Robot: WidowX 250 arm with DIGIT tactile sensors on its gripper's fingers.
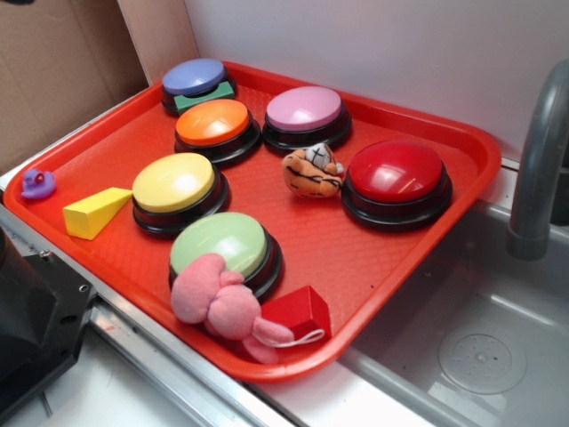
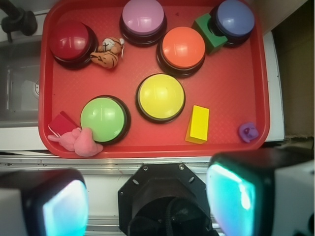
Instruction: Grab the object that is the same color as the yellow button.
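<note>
We are holding the gripper (image 2: 147, 201) off the tray's (image 2: 224, 73) near edge, fingers (image 2: 241, 196) spread apart and grasping nothing. Just inside that edge, the yellow wedge (image 2: 198, 124) is lying flat beside the yellow button (image 2: 160, 97), apart from it. A purple toy (image 2: 248, 132) is sitting in the near corner (well clear of the wedge). Along the same edge, a pink plush (image 2: 78, 141) is leaning against the green button (image 2: 104, 118), a red block (image 2: 61, 124) beside it. Farther off, an orange button (image 2: 183, 48) is standing, with a green block (image 2: 208, 33) touching the blue button (image 2: 234, 17).
</note>
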